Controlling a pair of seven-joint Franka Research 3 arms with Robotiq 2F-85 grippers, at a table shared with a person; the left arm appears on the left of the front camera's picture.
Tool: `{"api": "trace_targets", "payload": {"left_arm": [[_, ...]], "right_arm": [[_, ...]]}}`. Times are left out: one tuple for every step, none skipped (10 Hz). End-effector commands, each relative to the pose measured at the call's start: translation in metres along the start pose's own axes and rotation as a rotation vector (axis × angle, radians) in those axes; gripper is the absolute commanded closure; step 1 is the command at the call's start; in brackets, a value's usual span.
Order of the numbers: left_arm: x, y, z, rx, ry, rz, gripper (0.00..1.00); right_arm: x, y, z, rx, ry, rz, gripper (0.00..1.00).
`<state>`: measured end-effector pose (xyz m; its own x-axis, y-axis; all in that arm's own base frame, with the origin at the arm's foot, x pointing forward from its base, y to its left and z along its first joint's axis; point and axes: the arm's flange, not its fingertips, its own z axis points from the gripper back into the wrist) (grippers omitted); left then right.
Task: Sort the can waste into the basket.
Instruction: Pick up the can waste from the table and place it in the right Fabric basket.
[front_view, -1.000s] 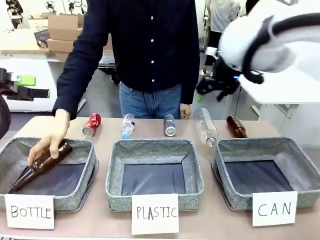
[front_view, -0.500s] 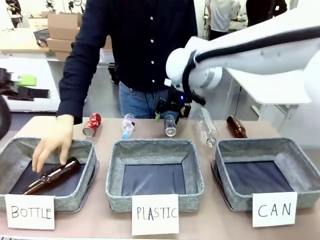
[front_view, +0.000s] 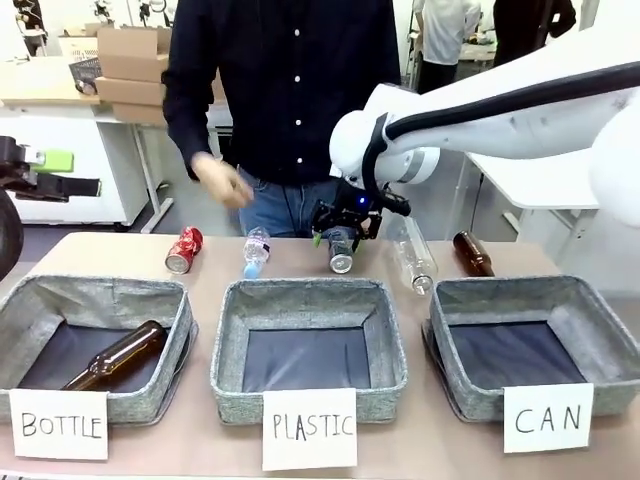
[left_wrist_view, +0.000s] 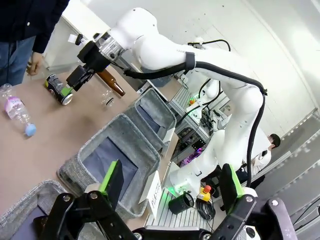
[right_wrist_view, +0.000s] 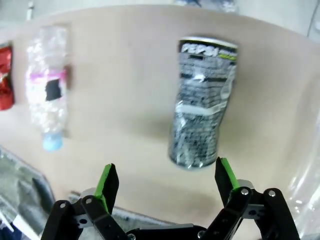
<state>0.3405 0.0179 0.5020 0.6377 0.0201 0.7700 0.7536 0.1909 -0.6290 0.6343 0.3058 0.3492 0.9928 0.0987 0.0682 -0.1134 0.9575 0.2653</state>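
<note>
Dark can (front_view: 340, 250) near the table's far edge now sits under the right gripper (front_view: 342, 232), newly arrived, jaws wide, grasp pending.

Front view: fixed, robot's side, faces across tan wooden desk (front_view: 120, 255) toward person. Left wrist view: rolled, high and far back, looks along desk. Right wrist view: close above desk, looking down. All three share crushed dark blue-black metal can (front_view: 340, 250) (left_wrist_view: 59, 90) (right_wrist_view: 202, 122).
</note>
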Motion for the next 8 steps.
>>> {"api": "trace_targets", "payload": {"left_arm": [[0.002,-0.001,0.000,-0.018,-0.022,-0.024,0.00],[0.002,-0.001,0.000,-0.018,-0.022,-0.024,0.00],[0.002,-0.001,0.000,-0.018,-0.022,-0.024,0.00],[0.002,-0.001,0.000,-0.018,-0.022,-0.024,0.00],[0.002,-0.001,0.000,-0.018,-0.022,-0.024,0.00],[0.002,-0.001,0.000,-0.018,-0.022,-0.024,0.00],[0.002,-0.001,0.000,-0.018,-0.022,-0.024,0.00],[0.002,-0.001,0.000,-0.018,-0.022,-0.024,0.00]], "right_arm": [[0.018,0.010,-0.010,-0.110,-0.087,-0.098,0.00],[0.022,0.012,-0.014,-0.147,-0.112,-0.121,0.00],[0.029,0.016,-0.025,-0.120,-0.091,-0.098,0.00],[0.036,0.015,-0.034,-0.163,-0.124,-0.141,0.00],[0.039,0.014,-0.039,-0.180,-0.118,-0.151,0.00],[0.039,0.013,-0.040,-0.183,-0.116,-0.150,0.00],[0.038,0.013,-0.042,-0.217,-0.123,-0.167,0.00],[0.037,0.014,-0.043,-0.219,-0.110,-0.155,0.18]]}}
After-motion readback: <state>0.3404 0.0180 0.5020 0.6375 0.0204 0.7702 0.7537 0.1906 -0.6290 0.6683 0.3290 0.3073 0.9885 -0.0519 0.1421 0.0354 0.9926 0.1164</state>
